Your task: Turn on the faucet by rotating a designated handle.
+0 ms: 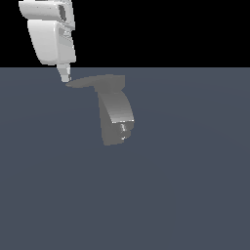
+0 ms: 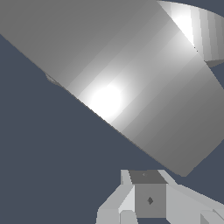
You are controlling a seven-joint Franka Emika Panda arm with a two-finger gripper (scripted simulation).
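Faucet: one grey faucet [image 1: 116, 119] is seen standing on the dark surface [image 1: 185, 195], near the middle of the exterior view; its thick curved body is drawn downward in that picture, widening toward a lower end.
Handle: one thin flat handle [image 1: 90, 81] is carried on the faucet's top; its long axis is laid almost level, and its tapered tip is pointed toward the exterior view's left.
End effector: one white end effector [image 1: 66, 76] is hung from above at the upper left of the exterior view, its tip placed just at the handle's pointed end; contact cannot be confirmed.
End effector state: whether it is released or clenched cannot be told.
Wrist view: a broad grey faucet face [image 2: 131, 87] is shown close up, lit by a bright patch.
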